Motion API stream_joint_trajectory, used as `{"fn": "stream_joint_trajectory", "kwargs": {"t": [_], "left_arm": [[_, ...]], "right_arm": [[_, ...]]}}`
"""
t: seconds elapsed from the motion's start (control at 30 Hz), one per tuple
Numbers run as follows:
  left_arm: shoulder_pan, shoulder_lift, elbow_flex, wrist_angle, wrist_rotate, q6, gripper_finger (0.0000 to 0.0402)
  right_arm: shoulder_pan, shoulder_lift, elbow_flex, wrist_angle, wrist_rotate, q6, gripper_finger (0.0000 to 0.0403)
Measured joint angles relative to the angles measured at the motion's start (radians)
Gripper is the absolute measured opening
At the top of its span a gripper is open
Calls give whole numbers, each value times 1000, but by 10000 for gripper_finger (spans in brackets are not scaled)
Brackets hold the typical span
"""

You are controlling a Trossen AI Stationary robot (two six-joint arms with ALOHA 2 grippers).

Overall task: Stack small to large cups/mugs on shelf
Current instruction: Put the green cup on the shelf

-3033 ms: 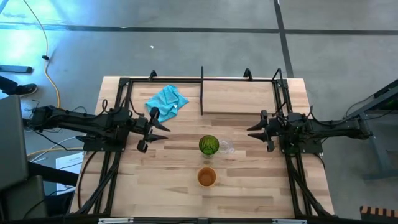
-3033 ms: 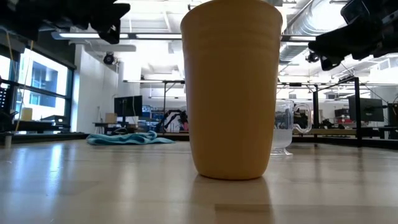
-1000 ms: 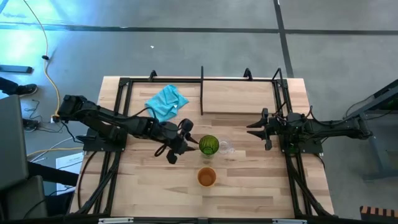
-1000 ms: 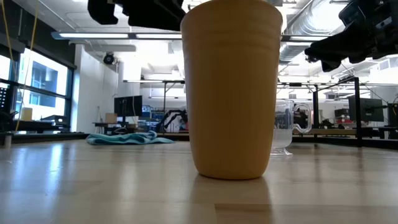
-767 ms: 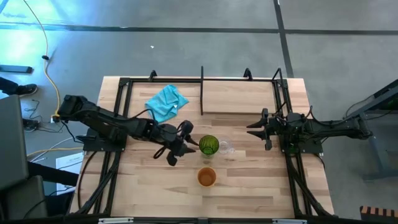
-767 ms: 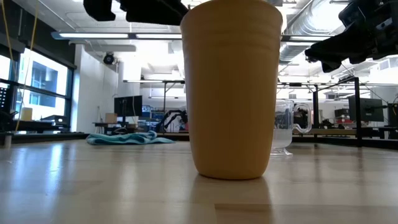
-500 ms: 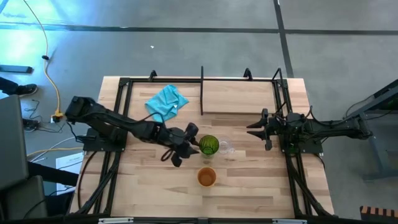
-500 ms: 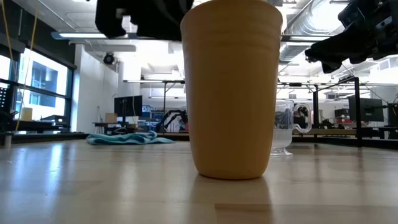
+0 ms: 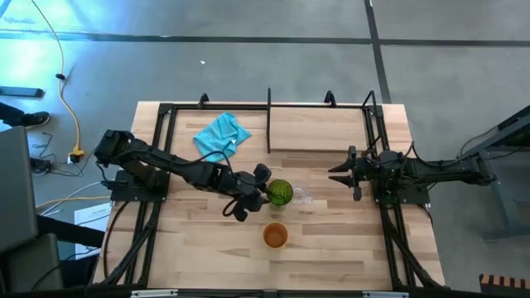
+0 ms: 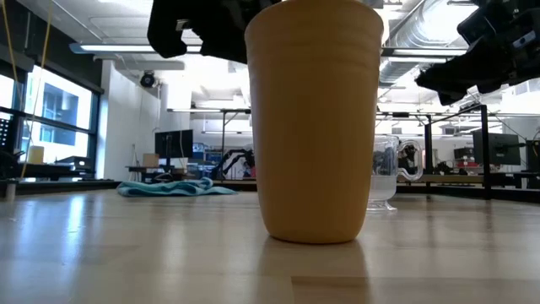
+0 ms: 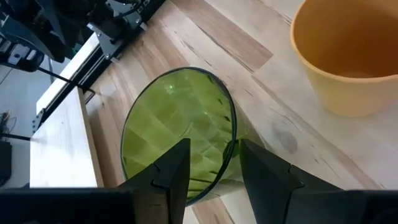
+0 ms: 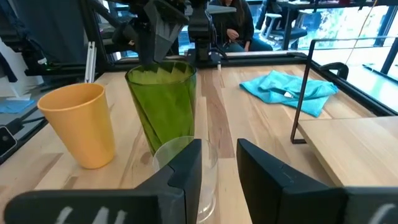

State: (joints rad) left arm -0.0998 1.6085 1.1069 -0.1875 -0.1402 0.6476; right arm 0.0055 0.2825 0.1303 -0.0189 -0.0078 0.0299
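A blue cloth (image 9: 222, 136) is lying on the table (image 9: 331, 257) toward the back left, just left of the shelf (image 9: 319, 131) and its black divider (image 9: 269, 120), well apart from the cups. Three cups are standing upright in a cluster mid-table: one green tumbler (image 9: 280, 194), one orange cup (image 9: 275, 236) nearer the front edge, and one clear glass (image 9: 300, 197) just beside the tumbler on its right. None is sitting on the shelf (its board is lying behind them). In the low view the orange cup (image 10: 314, 120) is filling the foreground and hiding the tumbler, with only the glass (image 10: 384, 173) peeking out past it. The left gripper (image 9: 258, 185) is reaching in over the tumbler's left side, its fingers (image 11: 168, 177) spread apart and straddling the rim of the tumbler (image 11: 179, 134), one inside and one outside; whether they are touching it I cannot tell. The right gripper (image 9: 342, 174) is hovering at the right of the table, its fingers (image 12: 180, 171) parted and holding nothing, pointing at the glass (image 12: 186, 171).
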Motion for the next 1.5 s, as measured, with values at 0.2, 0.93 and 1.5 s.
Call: {"fn": "stream_joint_trajectory", "kwargs": {"t": [0.2, 0.93, 1.5], "left_arm": [[0, 0, 0, -24, 0, -3, 129], [0, 0, 0, -72, -1, -50, 34], [2, 0, 94, -157, -37, -78, 5]], "right_arm": [[0, 0, 0, -1, 0, -1, 91], [0, 0, 0, 0, 0, 16, 91], [0, 0, 0, -10, 0, 15, 91]]}}
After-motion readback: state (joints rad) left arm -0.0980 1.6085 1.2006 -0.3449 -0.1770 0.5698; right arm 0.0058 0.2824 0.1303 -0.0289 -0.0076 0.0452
